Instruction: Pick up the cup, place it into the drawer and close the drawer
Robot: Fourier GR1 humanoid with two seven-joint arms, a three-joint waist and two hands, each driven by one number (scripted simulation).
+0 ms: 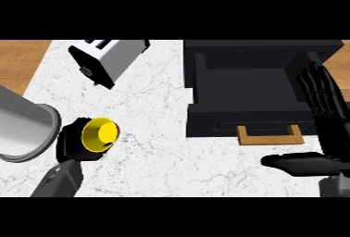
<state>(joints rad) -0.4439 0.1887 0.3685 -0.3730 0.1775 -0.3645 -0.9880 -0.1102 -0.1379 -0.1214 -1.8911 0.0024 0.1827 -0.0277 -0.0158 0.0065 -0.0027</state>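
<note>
A yellow cup [100, 134] lies tipped in my left hand [74, 144] at the lower left of the counter, its opening facing up towards the view. The hand's fingers curl round the cup from behind and below. A black drawer [205, 83] stands pulled open at the upper right, with a wooden handle [269, 137] on its front. My right hand [327, 121] is open at the right edge beside the drawer's front corner, fingers straight and pointing up, thumb stretched to the left below the handle.
A silver toaster [109, 58] stands at the back left of the white marble counter [157, 152]. A large grey pot [24, 127] sits at the left edge, close to my left hand. Wooden floor shows beyond the counter's upper corners.
</note>
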